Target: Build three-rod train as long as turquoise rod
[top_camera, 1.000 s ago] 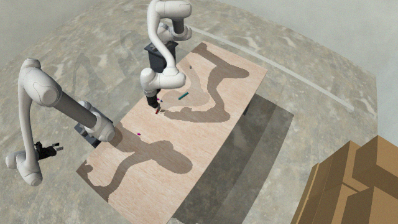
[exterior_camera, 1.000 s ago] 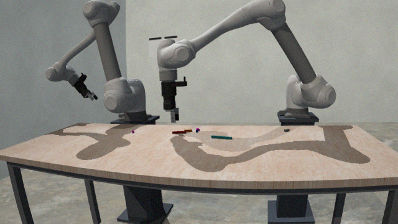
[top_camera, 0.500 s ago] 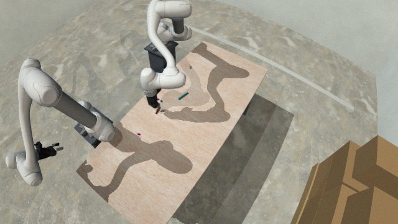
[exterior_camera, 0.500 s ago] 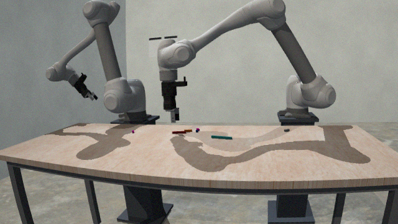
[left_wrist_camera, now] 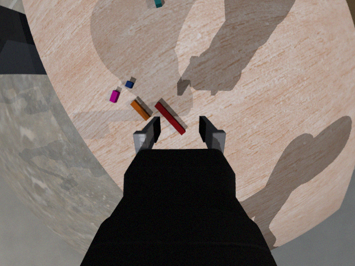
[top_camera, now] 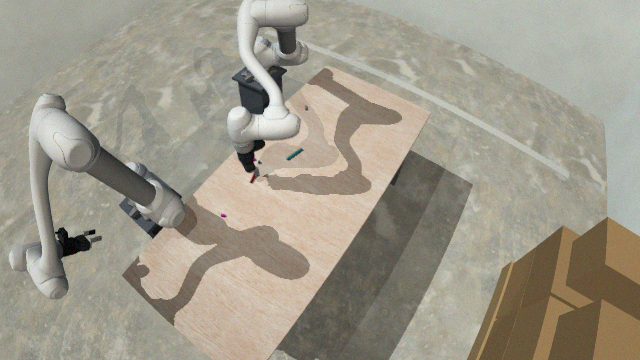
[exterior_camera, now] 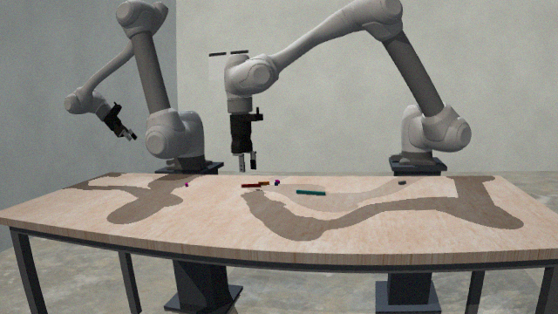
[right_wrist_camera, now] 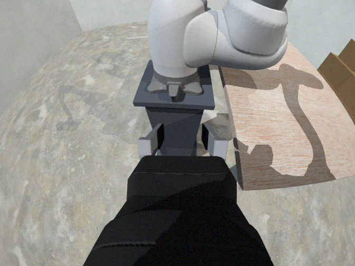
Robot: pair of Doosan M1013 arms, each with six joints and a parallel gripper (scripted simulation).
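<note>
A red rod [top_camera: 253, 178] [exterior_camera: 251, 186] [left_wrist_camera: 170, 118] lies flat, beside and apart from an orange rod [exterior_camera: 264, 183] [left_wrist_camera: 140, 110]. A blue rod [exterior_camera: 276, 184] [left_wrist_camera: 129, 84] and a magenta rod [exterior_camera: 277, 180] [left_wrist_camera: 114, 96] lie separately beyond the orange one. The turquoise rod [top_camera: 295, 154] [exterior_camera: 310, 192] [left_wrist_camera: 158, 3] lies apart. A grey rod [top_camera: 306, 108] [exterior_camera: 402, 182] lies farther off. Another magenta rod [top_camera: 223, 215] [exterior_camera: 187, 184] lies alone. My left gripper [exterior_camera: 248, 167] [left_wrist_camera: 179, 124] is open and empty above the table, near the red rod. My right gripper [top_camera: 96, 235] [exterior_camera: 132, 137] [right_wrist_camera: 183, 131] is open and empty, off the table.
The wooden table [top_camera: 350, 220] [exterior_camera: 392, 235] [right_wrist_camera: 263, 114] carries the rods. Brown boxes [top_camera: 585, 260] stand on the floor beyond its long edge. The right arm's pedestal [right_wrist_camera: 175, 120] stands beside the table, ahead of the right gripper in the right wrist view.
</note>
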